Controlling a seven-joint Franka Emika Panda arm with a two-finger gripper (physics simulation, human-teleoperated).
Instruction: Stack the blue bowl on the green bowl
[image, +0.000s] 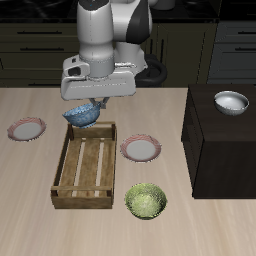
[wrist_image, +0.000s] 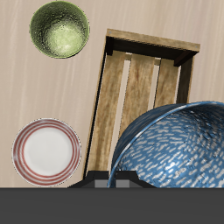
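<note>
Currently the gripper (image: 88, 100) holds the blue bowl (image: 81, 115) above the tabletop (image: 30, 190), over the back end of the wooden crate (image: 88, 168). The fingers are closed on the bowl's rim, as far as the exterior view shows; the fingertips themselves are hidden behind the bowl's rim. In the wrist view the blue bowl (wrist_image: 179, 149) hangs tilted, close to the camera, with the crate (wrist_image: 144, 83) beneath it.

The green bowl (image: 147, 200) sits upright on the tabletop near the front edge, just beside the crate's front corner and apart from it. A red-rimmed plate (image: 141, 149) lies beside the crate, farther back than the green bowl. A second red-rimmed plate (image: 26, 129) lies on the crate's other side, and a white-grey bowl (image: 231, 101) rests on the dark cabinet (image: 225, 150).

Handling judgement: the blue bowl appears rigid, glazed and therefore smooth, and probably light. A rim grip with one finger inside and one outside suits it, but the bowl can swing or slip in such a pinch. Carry it slowly, level it over the green bowl, and lower it until the two nest before letting go.
</note>
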